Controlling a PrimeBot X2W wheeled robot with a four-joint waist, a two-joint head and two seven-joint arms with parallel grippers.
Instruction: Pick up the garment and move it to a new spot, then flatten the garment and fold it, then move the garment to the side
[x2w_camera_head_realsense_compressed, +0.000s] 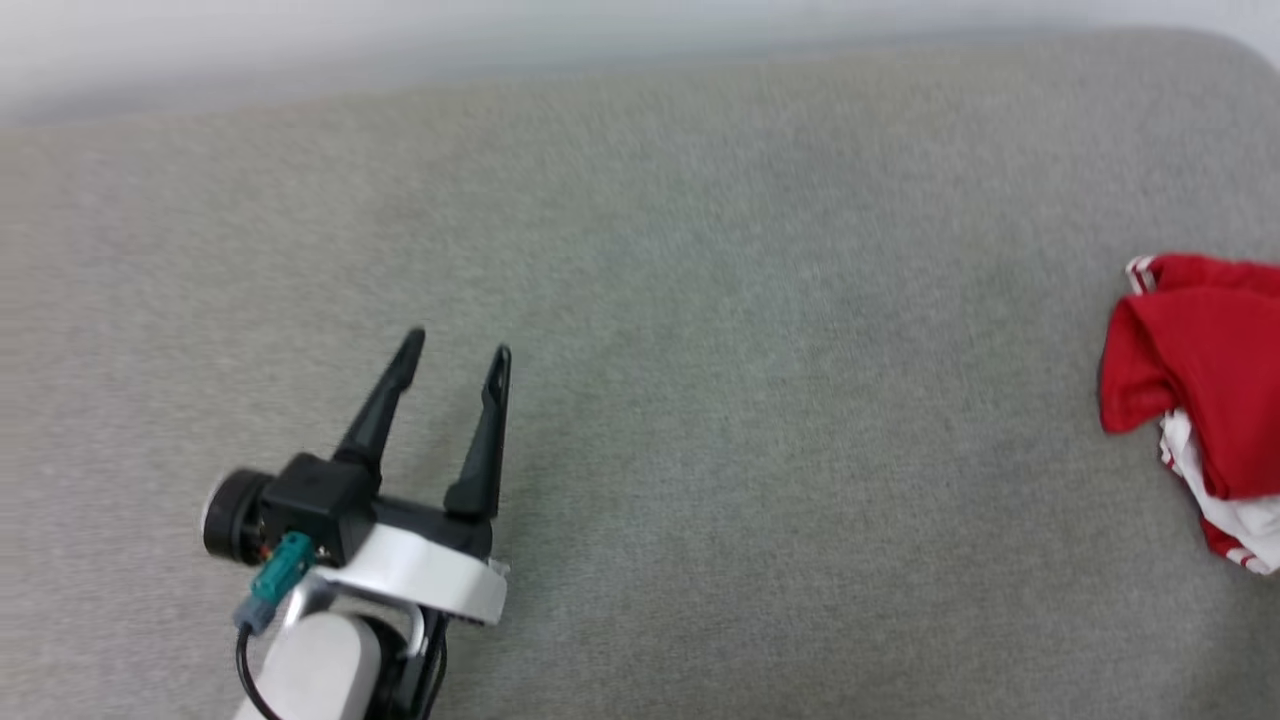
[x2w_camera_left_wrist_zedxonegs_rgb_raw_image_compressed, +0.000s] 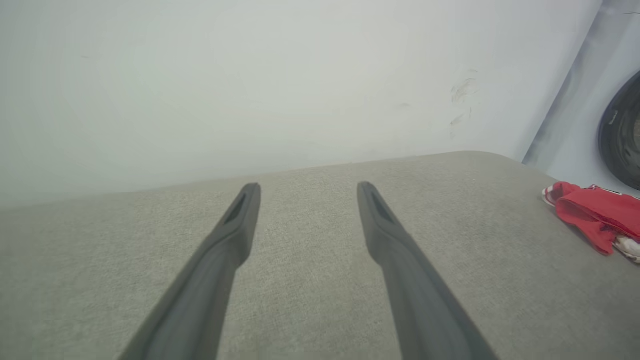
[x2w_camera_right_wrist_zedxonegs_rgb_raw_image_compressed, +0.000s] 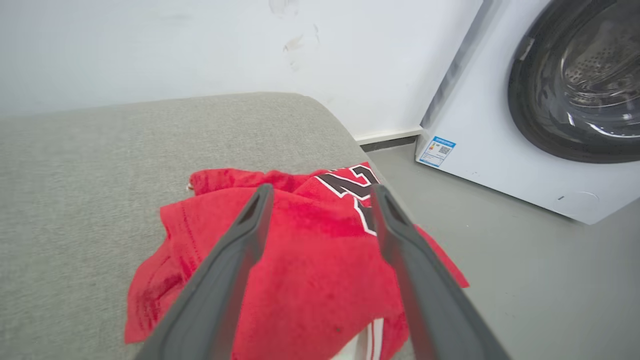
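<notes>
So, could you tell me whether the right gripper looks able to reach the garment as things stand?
Probably yes: the right gripper hangs open just over the garment, and nothing appears to lie between it and the cloth.

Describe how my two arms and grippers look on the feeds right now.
Left gripper: two long, tapering dark jaws on a black block, a round black module on its side, a white wrist collar, a teal connector with a black cable, then a pale grey forearm. Right gripper: the same dark grey jaws, each with a slot near the tip.
</notes>
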